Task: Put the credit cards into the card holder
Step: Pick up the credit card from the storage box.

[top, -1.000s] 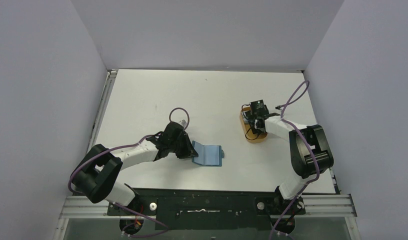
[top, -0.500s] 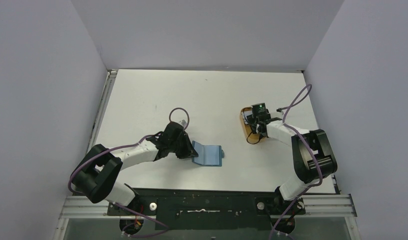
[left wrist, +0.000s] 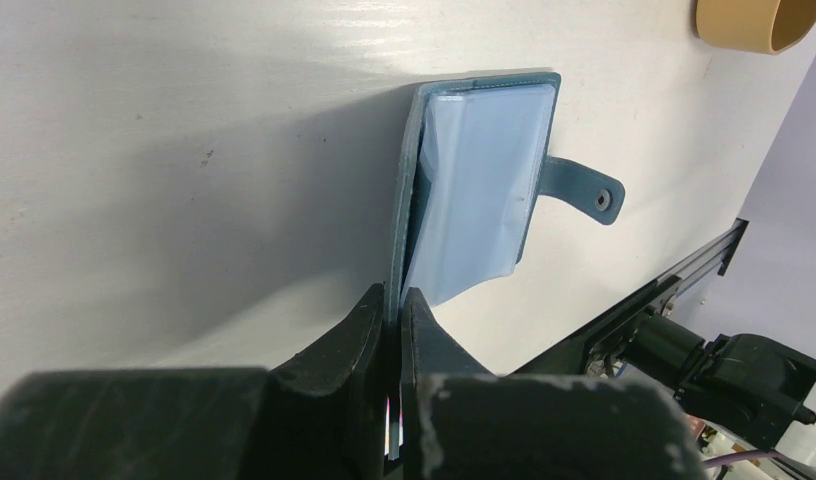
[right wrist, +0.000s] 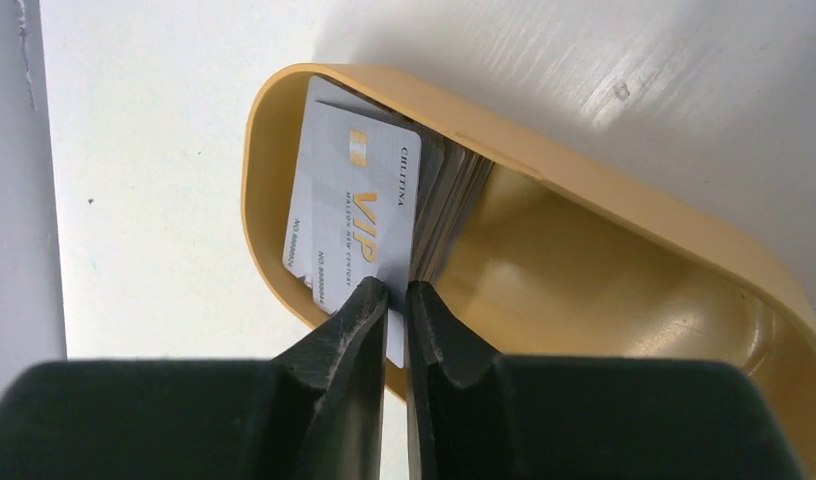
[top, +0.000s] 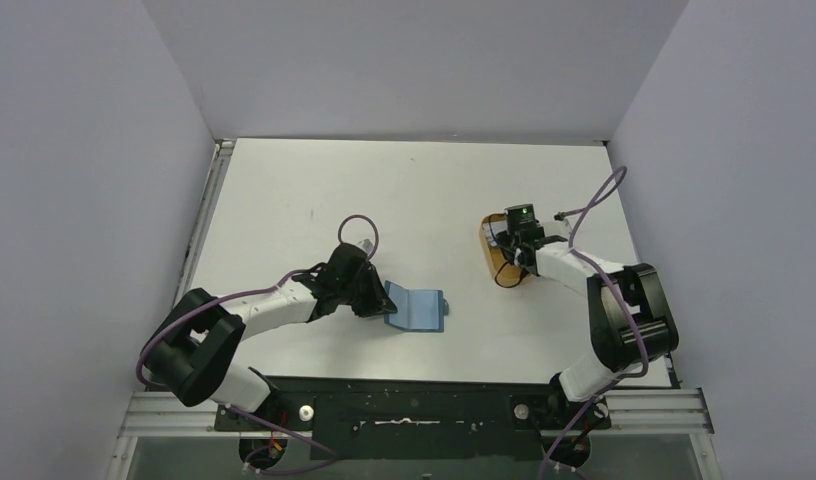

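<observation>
You are pinching the front credit card (right wrist: pixel 354 200) in the orange tray (right wrist: pixel 604 190) with the right gripper (right wrist: pixel 396 300), jaws nearly together, while the left gripper (left wrist: pixel 392 310) is clamping the open card holder (left wrist: pixel 479 190) by its cover on the table (top: pixel 284 200); lifting one card cleanly is coming next.

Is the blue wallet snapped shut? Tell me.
No, the card holder lies open, its clear sleeves showing and its snap tab sticking out unfastened.

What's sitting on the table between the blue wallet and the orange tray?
Nothing: in the top external view, only bare white table separates the card holder from the orange tray.
</observation>
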Motion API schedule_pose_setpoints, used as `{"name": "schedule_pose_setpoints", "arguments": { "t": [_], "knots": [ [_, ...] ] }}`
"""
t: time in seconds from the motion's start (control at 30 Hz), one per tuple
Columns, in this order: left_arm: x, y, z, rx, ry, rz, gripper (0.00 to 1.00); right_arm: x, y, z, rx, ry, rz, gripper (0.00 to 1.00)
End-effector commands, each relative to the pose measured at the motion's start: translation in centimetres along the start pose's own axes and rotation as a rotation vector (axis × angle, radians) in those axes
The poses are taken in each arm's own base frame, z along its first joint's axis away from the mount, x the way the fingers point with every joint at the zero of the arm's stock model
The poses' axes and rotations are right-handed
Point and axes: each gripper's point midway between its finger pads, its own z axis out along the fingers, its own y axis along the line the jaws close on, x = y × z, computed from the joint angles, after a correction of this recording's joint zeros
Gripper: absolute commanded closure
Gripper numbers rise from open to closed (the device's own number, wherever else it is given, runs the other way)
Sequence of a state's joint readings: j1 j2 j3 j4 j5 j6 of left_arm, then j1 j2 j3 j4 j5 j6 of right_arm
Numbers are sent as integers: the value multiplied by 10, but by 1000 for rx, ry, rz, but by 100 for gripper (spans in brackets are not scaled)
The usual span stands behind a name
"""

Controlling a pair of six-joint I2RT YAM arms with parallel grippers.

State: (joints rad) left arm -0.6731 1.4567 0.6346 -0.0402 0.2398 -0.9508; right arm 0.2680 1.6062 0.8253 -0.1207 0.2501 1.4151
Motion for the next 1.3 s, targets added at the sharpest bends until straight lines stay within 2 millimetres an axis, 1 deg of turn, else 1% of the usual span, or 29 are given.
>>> {"name": "schedule_pose_setpoints", "arguments": {
  "t": [0.0, 0.07, 0.2, 0.37, 0.4, 0.47, 0.57, 0.63, 0.77, 0.8, 0.87, 0.9, 0.97, 1.1, 1.17, 1.27],
  "knots": [
    [-12, -19, -3, 67, -42, 15, 100, -7, -4, -15, 7, -15, -54, 95],
    [-13, -19, -4, 67, -45, 14, 100, -9, -5, -22, 4, -19, -64, 100],
    [-15, -21, -4, 67, -50, 15, 100, -13, -2, -36, -15, -16, -79, 100],
    [-19, -25, -8, 73, -67, 19, 100, -30, 17, -65, -62, -36, -135, 100],
    [-17, -21, -9, 55, -62, 16, 100, -34, 23, -73, -81, -38, -146, 100],
    [-19, -20, -12, 43, -72, 18, 100, -39, 32, -86, -114, -6, -170, 100],
    [-22, -18, -17, 30, -90, 23, 100, -39, 42, -110, -175, 90, -216, 100],
    [-23, -15, -20, 21, -103, 27, 100, -32, 52, -131, -267, 192, -233, 100],
    [-23, -10, -23, 10, -123, 21, 100, -8, 82, -192, -551, 399, -265, 100],
    [-23, -10, -23, 9, -126, 17, 100, -2, 88, -210, -625, 451, -267, 100],
    [-24, -9, -23, 12, -134, 9, 100, 8, 95, -239, -734, 552, -222, 100],
    [-24, -9, -24, 16, -139, 6, 100, 14, 93, -246, -770, 603, -172, 100],
    [-26, -10, -23, 20, -147, 0, 100, 19, 98, -265, -840, 671, -79, 100],
    [-26, -12, -22, 30, -153, -16, 100, 26, 89, -275, -808, 714, -4, 100],
    [-25, -12, -21, 32, -154, -21, 100, 26, 90, -282, -813, 721, 12, 100],
    [-23, -8, -21, 25, -149, -28, 100, 26, 94, -289, -825, 713, -25, 100]
  ]
}}
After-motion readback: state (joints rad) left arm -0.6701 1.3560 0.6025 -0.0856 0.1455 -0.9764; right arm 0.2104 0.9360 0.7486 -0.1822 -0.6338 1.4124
